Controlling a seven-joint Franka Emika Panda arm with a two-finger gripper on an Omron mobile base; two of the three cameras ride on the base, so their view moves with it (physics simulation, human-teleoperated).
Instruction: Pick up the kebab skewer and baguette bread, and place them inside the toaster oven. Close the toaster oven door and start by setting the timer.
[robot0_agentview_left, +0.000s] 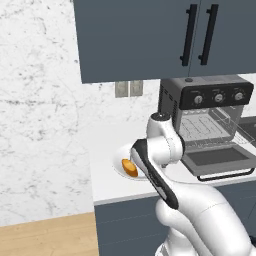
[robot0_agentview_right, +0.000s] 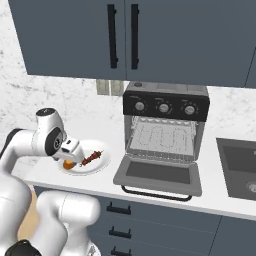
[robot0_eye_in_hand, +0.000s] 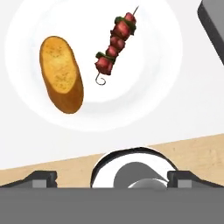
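Golden-orange baguette bread (robot0_eye_in_hand: 61, 74), reddish-brown kebab skewer (robot0_eye_in_hand: 116, 43) (green bits between chunks), white plate (robot0_eye_in_hand: 166, 57), dark grey toaster oven (robot0_agentview_right: 165, 135).

Both base views face the dark grey boxy toaster oven (robot0_agentview_left: 207, 117) from the front; the hand view looks closely down on the round white plate (robot0_eye_in_hand: 144, 87).

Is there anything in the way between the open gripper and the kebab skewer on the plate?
Nothing visible. In the hand view the kebab skewer lies bare on the white plate, apart from the baguette beside it, with open space down to the gripper.
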